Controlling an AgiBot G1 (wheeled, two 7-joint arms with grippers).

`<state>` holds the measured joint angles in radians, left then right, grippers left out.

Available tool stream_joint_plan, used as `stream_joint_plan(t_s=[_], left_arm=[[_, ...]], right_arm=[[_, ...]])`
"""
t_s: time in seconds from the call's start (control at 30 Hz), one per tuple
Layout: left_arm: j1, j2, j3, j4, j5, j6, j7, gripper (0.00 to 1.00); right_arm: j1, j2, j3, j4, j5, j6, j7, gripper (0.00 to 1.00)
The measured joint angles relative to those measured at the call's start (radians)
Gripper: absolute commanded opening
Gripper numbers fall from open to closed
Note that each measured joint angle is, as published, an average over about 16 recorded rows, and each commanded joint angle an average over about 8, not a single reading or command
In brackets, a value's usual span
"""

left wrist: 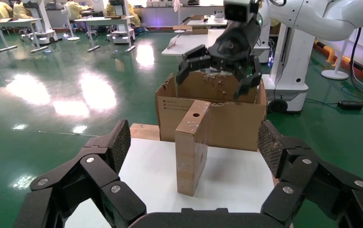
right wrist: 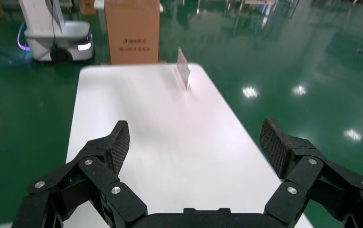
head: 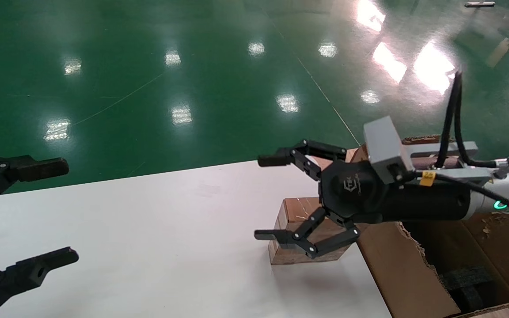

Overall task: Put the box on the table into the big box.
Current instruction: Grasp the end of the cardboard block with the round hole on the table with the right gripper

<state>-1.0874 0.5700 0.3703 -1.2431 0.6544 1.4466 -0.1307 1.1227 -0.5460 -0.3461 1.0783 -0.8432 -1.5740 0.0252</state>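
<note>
The small brown taped box (head: pixel 296 211) stands on edge on the white table (head: pixel 148 229), close to the big box (head: pixel 407 274). In the left wrist view the box (left wrist: pixel 191 152) shows its round hole on its top face, with the big box (left wrist: pixel 232 121) right behind it. My right gripper (head: pixel 260 197) is open and empty, hovering just above the small box and pointing out over the table; it also shows in the left wrist view (left wrist: pixel 220 71). My left gripper (head: pixel 71 210) is open and empty at the table's left end, facing the box.
The big box holds black foam (head: pixel 464 280) and has ragged flap edges. In the right wrist view my gripper (right wrist: pixel 194 142) looks along the table (right wrist: pixel 170 118); a small upright card (right wrist: pixel 183 71) stands near its far end, with another carton (right wrist: pixel 132 28) beyond it.
</note>
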Motion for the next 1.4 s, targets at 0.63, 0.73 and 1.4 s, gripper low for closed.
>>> stream_joint_plan(t_s=[0.63, 0.73, 1.4], left_arm=[[0.0, 0.0, 0.0, 0.0, 0.0, 0.0, 0.0, 0.0], [0.0, 0.0, 0.0, 0.0, 0.0, 0.0, 0.0, 0.0], [0.0, 0.0, 0.0, 0.0, 0.0, 0.0, 0.0, 0.0]], right_arm=[[0.148, 0.01, -0.195, -0.308, -0.156, -0.011, -0.214, 1.0], [0.168, 0.008, -0.227, -0.359, -0.168, -0.012, -0.241, 1.0], [0.248, 0.037, -0.403, -0.547, -0.143, -0.015, -0.363, 1.0]])
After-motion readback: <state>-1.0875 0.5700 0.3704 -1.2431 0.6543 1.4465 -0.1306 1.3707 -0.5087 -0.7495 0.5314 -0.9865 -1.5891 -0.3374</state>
